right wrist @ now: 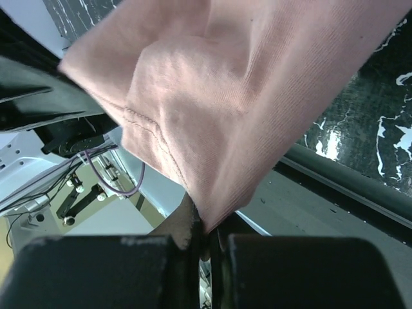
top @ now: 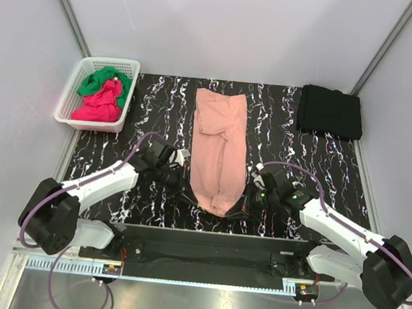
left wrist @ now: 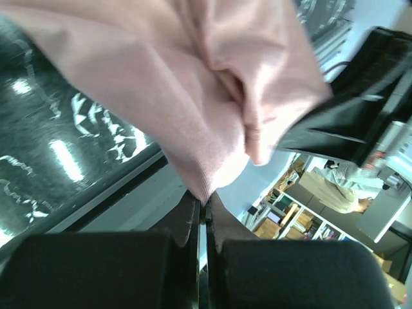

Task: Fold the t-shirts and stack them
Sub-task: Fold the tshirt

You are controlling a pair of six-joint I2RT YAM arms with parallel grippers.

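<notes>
A salmon-pink t-shirt lies folded into a long narrow strip down the middle of the black marbled table. Its near end is lifted off the table. My left gripper is shut on the near left corner of that end, and the pink cloth runs into the pinched jaws in the left wrist view. My right gripper is shut on the near right corner, with the pink cloth hanging from its jaws. A folded black t-shirt lies at the far right.
A white mesh basket at the far left holds crumpled green and magenta-red t-shirts. The table's near edge runs just below both grippers. Grey walls close in the sides and back.
</notes>
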